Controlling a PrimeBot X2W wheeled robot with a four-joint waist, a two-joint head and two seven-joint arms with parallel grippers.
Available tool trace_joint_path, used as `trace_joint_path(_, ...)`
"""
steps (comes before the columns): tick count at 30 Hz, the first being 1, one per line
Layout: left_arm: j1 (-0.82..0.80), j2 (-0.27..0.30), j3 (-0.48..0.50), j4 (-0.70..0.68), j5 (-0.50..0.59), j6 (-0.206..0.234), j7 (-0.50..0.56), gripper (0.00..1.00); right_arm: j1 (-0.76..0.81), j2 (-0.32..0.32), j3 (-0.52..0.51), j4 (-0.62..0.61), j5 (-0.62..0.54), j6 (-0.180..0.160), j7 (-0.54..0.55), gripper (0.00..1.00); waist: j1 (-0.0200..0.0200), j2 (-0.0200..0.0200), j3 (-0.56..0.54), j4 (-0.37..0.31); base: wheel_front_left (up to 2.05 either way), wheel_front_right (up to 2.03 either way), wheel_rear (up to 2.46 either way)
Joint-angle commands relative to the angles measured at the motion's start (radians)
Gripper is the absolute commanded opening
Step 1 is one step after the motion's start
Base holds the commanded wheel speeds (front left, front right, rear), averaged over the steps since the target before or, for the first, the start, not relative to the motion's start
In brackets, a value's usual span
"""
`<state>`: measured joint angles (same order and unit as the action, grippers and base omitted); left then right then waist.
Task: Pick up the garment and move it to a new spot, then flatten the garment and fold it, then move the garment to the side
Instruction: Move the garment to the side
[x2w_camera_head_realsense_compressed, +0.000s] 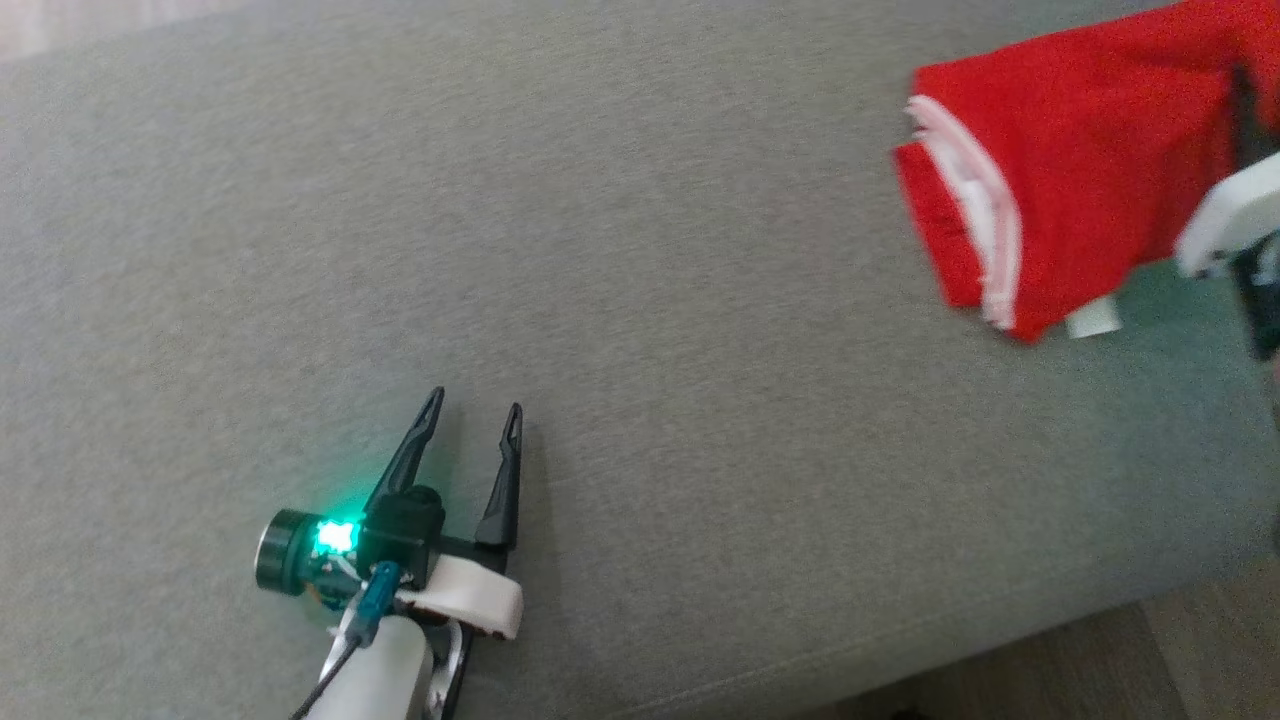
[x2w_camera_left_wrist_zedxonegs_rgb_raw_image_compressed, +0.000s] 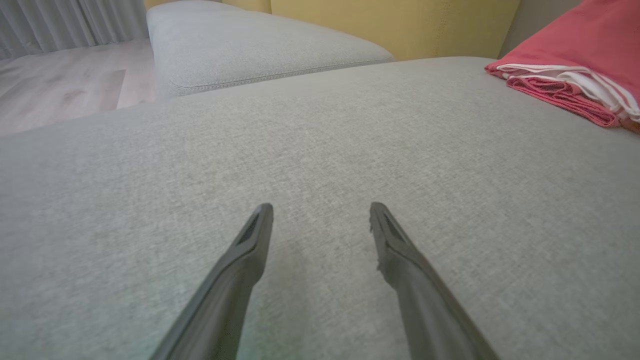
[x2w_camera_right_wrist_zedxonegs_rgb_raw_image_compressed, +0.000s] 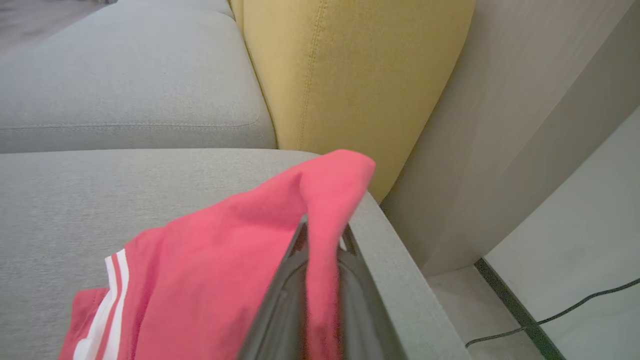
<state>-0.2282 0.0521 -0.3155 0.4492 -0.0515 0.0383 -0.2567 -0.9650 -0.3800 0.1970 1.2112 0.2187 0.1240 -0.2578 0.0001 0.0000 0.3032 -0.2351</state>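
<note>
The garment (x2w_camera_head_realsense_compressed: 1060, 190) is red with white striped trim and lies folded, its right end held up, at the far right of the grey sofa seat (x2w_camera_head_realsense_compressed: 640, 250). Its folded edge shows at the upper right of the left wrist view (x2w_camera_left_wrist_zedxonegs_rgb_raw_image_compressed: 575, 55). In the right wrist view, my right gripper (x2w_camera_right_wrist_zedxonegs_rgb_raw_image_compressed: 325, 237) is shut on a raised fold of the garment (x2w_camera_right_wrist_zedxonegs_rgb_raw_image_compressed: 225, 260), which drapes over and between the dark fingers (x2w_camera_right_wrist_zedxonegs_rgb_raw_image_compressed: 287, 290). The pale right wrist (x2w_camera_head_realsense_compressed: 1230, 215) sits at the garment's right edge. My left gripper (x2w_camera_head_realsense_compressed: 473, 405) rests low over bare cushion at the lower left, open and holding nothing (x2w_camera_left_wrist_zedxonegs_rgb_raw_image_compressed: 321, 207), well apart from the garment.
A yellow back cushion (x2w_camera_right_wrist_zedxonegs_rgb_raw_image_compressed: 350, 75) stands behind the seat, and a second grey seat cushion (x2w_camera_left_wrist_zedxonegs_rgb_raw_image_compressed: 250, 45) adjoins it. The seat's right edge (x2w_camera_right_wrist_zedxonegs_rgb_raw_image_compressed: 395, 280) drops to a pale floor with a dark cable (x2w_camera_right_wrist_zedxonegs_rgb_raw_image_compressed: 550, 317). Wooden floor (x2w_camera_left_wrist_zedxonegs_rgb_raw_image_compressed: 60, 85) lies beyond the sofa.
</note>
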Motion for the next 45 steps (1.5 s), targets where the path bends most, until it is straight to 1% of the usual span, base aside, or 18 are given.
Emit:
trace_joint_path(1,-0.035,0.008,0.035,-0.03,0.011,0.004,-0.005,1.0,-0.033,-0.03,-0.003,-0.012,-0.024,0.007,-0.004,0.0,-0.0001,0.0,0.019,0.033,0.0,0.0,0.0)
trace_joint_path(6,-0.037,0.009,0.04,-0.034,0.016,0.002,-0.005,1.0,-0.071,-0.106,-0.114,0.024,-0.142,0.007,-0.004,0.0,-0.0001,0.0,0.03,0.069,0.0,0.0,0.0)
trace_joint_path(7,-0.038,0.008,0.04,-0.035,0.016,0.001,-0.005,1.0,-0.076,-0.116,-0.144,0.02,-0.162,0.007,-0.004,0.07,-0.0001,0.0,0.034,0.074,0.0,0.0,0.0)
trace_joint_path(8,-0.039,0.008,0.041,-0.036,0.017,0.001,-0.005,1.0,-0.079,-0.12,-0.171,0.015,-0.183,0.007,-0.004,1.0,-0.0001,0.0,0.036,0.077,0.0,0.0,0.0)
trace_joint_path(10,-0.039,0.008,0.045,-0.036,0.017,0.003,-0.005,1.0,-0.086,-0.115,-0.23,-0.001,-0.22,0.007,-0.004,1.0,-0.0001,0.0,0.04,0.08,0.0,0.0,0.0)
trace_joint_path(13,-0.04,0.007,0.052,-0.037,0.015,0.007,-0.005,1.0,-0.081,-0.092,-0.325,-0.1,-0.291,0.007,-0.004,1.0,-0.0001,0.0,0.04,0.084,0.0,0.0,0.0)
trace_joint_path(15,-0.039,0.006,0.058,-0.04,0.013,0.012,-0.005,1.0,-0.059,-0.04,-0.379,-0.198,-0.327,0.007,-0.004,1.0,-0.0001,0.0,0.031,0.088,0.0,0.0,0.0)
trace_joint_path(17,-0.035,0.005,0.065,-0.044,0.009,0.018,-0.005,1.0,-0.023,0.033,-0.402,-0.297,-0.348,0.007,-0.004,1.0,-0.0001,0.0,0.017,0.093,0.0,0.0,0.0)
trace_joint_path(19,-0.028,0.004,0.075,-0.05,0.004,0.027,-0.005,1.0,0.024,0.102,-0.395,-0.388,-0.35,0.007,-0.004,1.0,-0.0001,0.0,-0.001,0.1,0.0,0.0,0.0)
trace_joint_path(22,-0.016,0.003,0.093,-0.055,-0.004,0.038,-0.005,1.0,0.11,0.187,-0.365,-0.481,-0.321,0.007,-0.004,1.0,-0.0001,0.0,-0.032,0.117,0.0,0.0,0.0)
trace_joint_path(24,-0.005,0.002,0.105,-0.058,-0.009,0.046,-0.005,1.0,0.175,0.228,-0.339,-0.525,-0.287,0.007,-0.004,1.0,-0.0001,0.0,-0.055,0.133,0.0,0.0,0.0)
trace_joint_path(27,0.012,0.001,0.121,-0.058,-0.017,0.052,-0.005,1.0,0.275,0.272,-0.294,-0.575,-0.235,0.007,-0.004,1.0,-0.0001,0.0,-0.088,0.162,0.0,0.0,0.0)
trace_joint_path(29,0.016,0.001,0.122,-0.057,-0.018,0.053,-0.005,1.0,0.309,0.282,-0.28,-0.586,-0.22,0.007,-0.004,1.0,-0.0001,0.0,-0.099,0.176,0.0,0.0,0.0)
trace_joint_path(35,0.032,-0.001,0.144,-0.048,-0.023,0.064,-0.005,1.0,0.481,0.32,-0.224,-0.607,-0.165,0.007,-0.004,1.0,-0.0001,0.0,-0.153,0.236,0.0,0.0,0.0)
trace_joint_path(37,0.039,-0.001,0.157,-0.042,-0.024,0.067,-0.005,1.0,0.523,0.325,-0.225,-0.612,-0.152,0.007,-0.004,1.0,-0.0001,0.0,-0.169,0.25,0.0,0.0,0.0)
trace_joint_path(40,0.053,-0.001,0.177,-0.039,-0.025,0.07,-0.005,1.0,0.577,0.329,-0.217,-0.62,-0.137,0.007,-0.004,1.0,-0.0001,0.0,-0.194,0.265,0.0,0.0,0.0)
trace_joint_path(43,0.066,-0.001,0.197,-0.03,-0.029,0.067,-0.005,1.0,0.617,0.329,-0.208,-0.625,-0.073,0.007,-0.004,1.0,-0.0001,0.0,-0.221,0.276,0.0,0.0,0.0)
trace_joint_path(45,0.076,-0.001,0.211,-0.029,-0.031,0.07,-0.005,1.0,0.64,0.329,-0.199,-0.631,-0.052,0.007,-0.004,1.0,-0.0001,0.0,-0.241,0.278,0.0,0.0,0.0)
